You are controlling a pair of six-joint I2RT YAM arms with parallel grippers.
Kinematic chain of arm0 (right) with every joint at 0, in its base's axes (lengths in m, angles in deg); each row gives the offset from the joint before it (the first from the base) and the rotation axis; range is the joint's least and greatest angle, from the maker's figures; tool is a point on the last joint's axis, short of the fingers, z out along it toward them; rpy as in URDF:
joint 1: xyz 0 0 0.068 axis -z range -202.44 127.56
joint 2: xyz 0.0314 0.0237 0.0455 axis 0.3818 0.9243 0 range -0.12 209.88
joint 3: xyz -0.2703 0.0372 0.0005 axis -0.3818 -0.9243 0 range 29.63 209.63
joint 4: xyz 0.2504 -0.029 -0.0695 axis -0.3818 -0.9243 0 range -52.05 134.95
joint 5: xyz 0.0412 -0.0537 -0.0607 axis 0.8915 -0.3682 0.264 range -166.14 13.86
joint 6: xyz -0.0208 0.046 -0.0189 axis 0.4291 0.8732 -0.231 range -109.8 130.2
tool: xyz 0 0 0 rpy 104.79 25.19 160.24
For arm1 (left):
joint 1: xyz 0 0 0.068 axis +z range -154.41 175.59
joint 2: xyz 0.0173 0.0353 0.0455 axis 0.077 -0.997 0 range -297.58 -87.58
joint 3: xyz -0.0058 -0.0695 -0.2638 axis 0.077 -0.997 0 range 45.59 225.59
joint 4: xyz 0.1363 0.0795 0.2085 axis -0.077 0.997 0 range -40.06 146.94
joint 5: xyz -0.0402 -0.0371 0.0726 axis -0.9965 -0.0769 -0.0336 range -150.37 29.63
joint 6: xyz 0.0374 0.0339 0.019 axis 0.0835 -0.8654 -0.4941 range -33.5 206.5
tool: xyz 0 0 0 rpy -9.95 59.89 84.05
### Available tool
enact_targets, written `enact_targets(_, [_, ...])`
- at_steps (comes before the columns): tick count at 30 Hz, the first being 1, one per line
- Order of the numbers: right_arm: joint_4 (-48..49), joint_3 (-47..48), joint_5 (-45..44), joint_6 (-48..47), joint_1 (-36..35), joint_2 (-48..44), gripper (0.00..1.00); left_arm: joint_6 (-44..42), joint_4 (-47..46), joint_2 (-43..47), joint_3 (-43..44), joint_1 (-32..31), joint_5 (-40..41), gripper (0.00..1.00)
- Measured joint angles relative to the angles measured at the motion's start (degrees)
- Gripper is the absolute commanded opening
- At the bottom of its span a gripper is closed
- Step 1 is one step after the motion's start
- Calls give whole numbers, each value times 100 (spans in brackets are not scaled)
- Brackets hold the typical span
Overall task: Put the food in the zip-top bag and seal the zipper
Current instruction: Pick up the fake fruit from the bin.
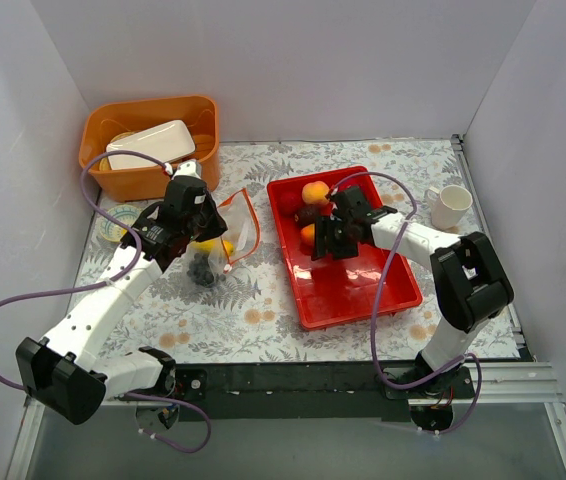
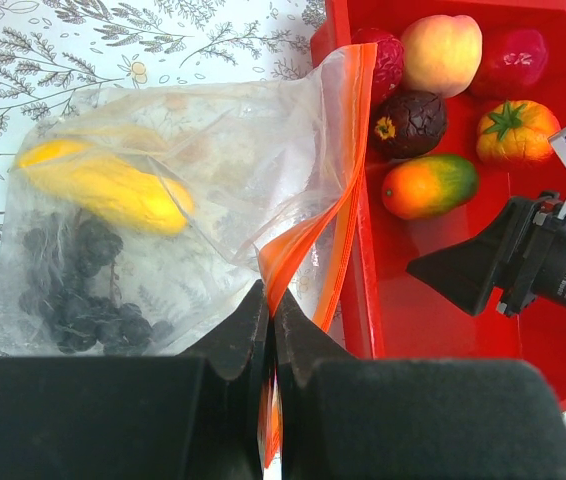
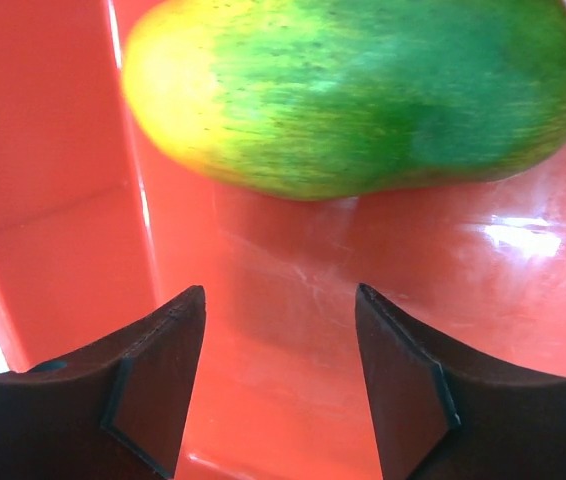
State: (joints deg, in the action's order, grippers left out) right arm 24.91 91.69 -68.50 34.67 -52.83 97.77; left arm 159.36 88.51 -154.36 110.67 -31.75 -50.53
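Pincers: right pincer [image 3: 281,380] is held wide just short of the mango [image 3: 363,90] in the red tray [image 3: 53,200]; left pincer [image 2: 269,330] is clamped on the zipper [image 2: 355,140] | zip-top bag [image 2: 213,170] is laid beside the tray | risk: the rounded mango may be squeezed out if gripped off-centre.

White arms [image 1: 93,310], black joints [image 1: 58,380], purple cables [image 1: 53,293]

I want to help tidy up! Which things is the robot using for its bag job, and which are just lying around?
For the job: zip-top bag, zipper, mango, peach, grape bunch, yellow piece.

Just lying about: orange bin, white box inside it, white mug, red tray (only holds the fruit).
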Motion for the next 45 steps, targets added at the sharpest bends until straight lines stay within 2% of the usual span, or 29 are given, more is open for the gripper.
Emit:
enact_targets(3, [-2, 68, -4, 44, -48, 0, 72, 7, -2, 4, -4, 2, 0, 0])
enact_targets(6, [4, 205, -52, 74, -76, -37, 80, 24, -4, 15, -20, 0, -2, 0])
enact_targets(8, [-2, 269, -168, 87, -87, -142, 92, 31, -2, 15, -22, 0, -2, 0])
enact_targets(11, [-17, 400, -560, 225, -74, -295, 98, 39, -7, 15, -26, 0, -26, 0])
enact_targets(23, [-20, 568, -1054, 1906, 140, 83, 98, 17, -4, 15, -52, 0, -70, 0])
enact_targets(29, [-131, 839, -1207, 2291, 122, 529, 98, 17, -4, 15, -55, 0, -70, 0])
enact_targets(35, [-291, 986, -1355, 2135, 111, 684, 97, 24, -2, 15, -55, 2, -70, 0])
enact_targets(38, [-404, 986, -1397, 1860, 107, 688, 93, 37, -4, 15, -63, 0, -72, 0])
enact_targets(39, [-415, 984, -1410, 1781, 107, 688, 87, 44, -4, 15, -70, 2, -83, 0])
enact_targets(41, [-417, 975, -1416, 1539, 107, 688, 87, 46, -4, 15, -79, 0, -109, 0])
enact_targets(43, [-391, 935, -1403, 1246, 94, 686, 98, 46, -4, 15, -81, 2, -136, 0])
enact_targets(45, [-341, 848, -1386, 1010, 79, 662, 98, 44, -4, 15, -81, 2, -144, 0])
